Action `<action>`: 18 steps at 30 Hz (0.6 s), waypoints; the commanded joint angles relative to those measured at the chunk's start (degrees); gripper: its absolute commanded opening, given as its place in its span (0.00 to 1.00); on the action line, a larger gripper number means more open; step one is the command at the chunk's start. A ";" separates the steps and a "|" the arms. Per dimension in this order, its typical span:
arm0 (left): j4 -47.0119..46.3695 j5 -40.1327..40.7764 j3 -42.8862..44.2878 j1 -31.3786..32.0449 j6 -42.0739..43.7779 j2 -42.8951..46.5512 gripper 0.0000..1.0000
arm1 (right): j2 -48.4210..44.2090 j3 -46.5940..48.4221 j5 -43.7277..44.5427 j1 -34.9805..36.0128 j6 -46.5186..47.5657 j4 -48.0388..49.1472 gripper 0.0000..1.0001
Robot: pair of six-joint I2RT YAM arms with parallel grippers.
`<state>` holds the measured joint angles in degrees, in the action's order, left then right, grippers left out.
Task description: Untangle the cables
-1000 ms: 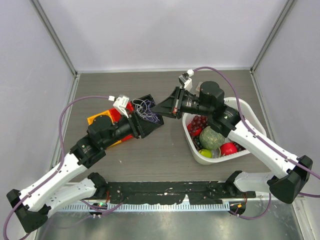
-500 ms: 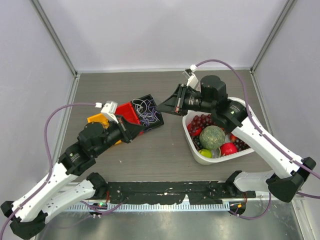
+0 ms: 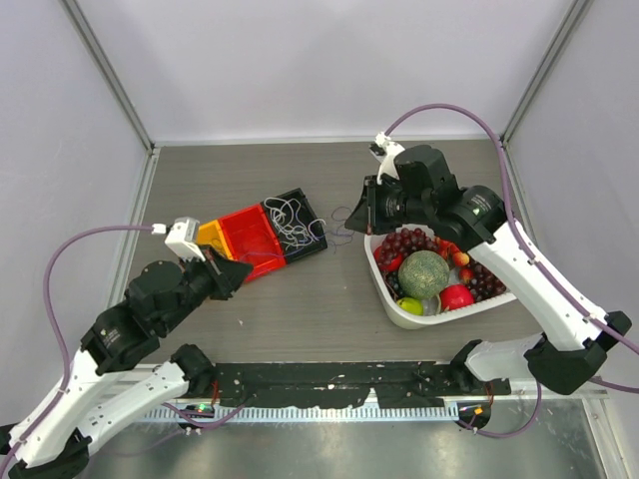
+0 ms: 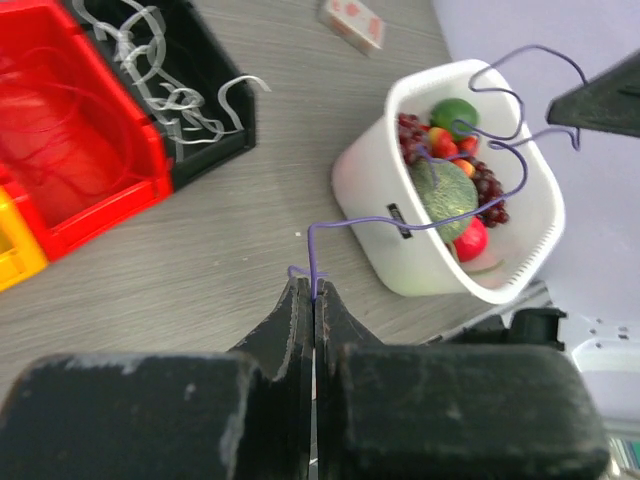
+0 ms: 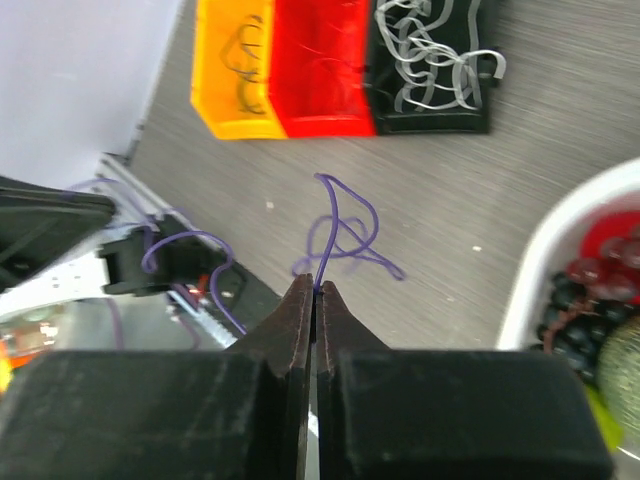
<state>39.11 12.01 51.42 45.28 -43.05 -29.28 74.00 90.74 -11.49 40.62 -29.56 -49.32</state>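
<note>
This purple cable (image 4: 362, 220) looks feather-light, thin and springy, so pinching it at the very ends makes sense. The left jaws and right jaws are each clamped shut on one end, and it hangs curly above the desk (image 3: 290, 309). White cables (image 4: 150, 60) sit in the black bin (image 4: 205, 155), red cables (image 4: 60, 110) in the red bin (image 4: 100, 215), and fruit in the white tub (image 4: 400, 260).

- Top external: fixed above and behind my bases, looking down over the whole table (image 3: 300, 309).
- Left wrist: close behind my left gripper (image 4: 314, 295), facing the white fruit basket (image 4: 440, 270).
- Right wrist: close behind my right gripper (image 5: 316, 290), facing down at the table.
- Shared by all: black bin (image 4: 215, 150), purple cord (image 4: 312, 258).
</note>
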 commanded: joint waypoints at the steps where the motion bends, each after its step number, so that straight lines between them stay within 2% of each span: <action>1: 8.59 9.77 6.05 0.07 -2.39 -0.96 0.00 | 0.53 4.09 7.00 -0.19 8.02 -6.05 0.05; 6: 11.60 15.58 11.06 0.08 -2.31 -1.75 0.00 | 0.80 2.08 5.25 -0.10 7.33 -4.74 0.06; 11: 13.53 16.47 16.16 0.08 -1.60 -6.65 0.00 | 1.76 -1.17 2.27 -0.02 4.78 1.32 0.04; 15: 14.59 13.31 19.24 0.07 -1.60 -12.72 0.00 | 4.57 -3.63 -1.24 1.39 1.27 9.92 0.04; 18: 14.68 13.56 20.12 0.07 -1.95 -15.36 0.00 | 8.25 -6.36 -3.80 2.79 -3.20 21.06 0.04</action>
<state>52.18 25.28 69.69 45.28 -44.75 -41.21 78.39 87.18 -10.76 41.67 -27.24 -43.83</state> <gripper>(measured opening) 0.015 0.058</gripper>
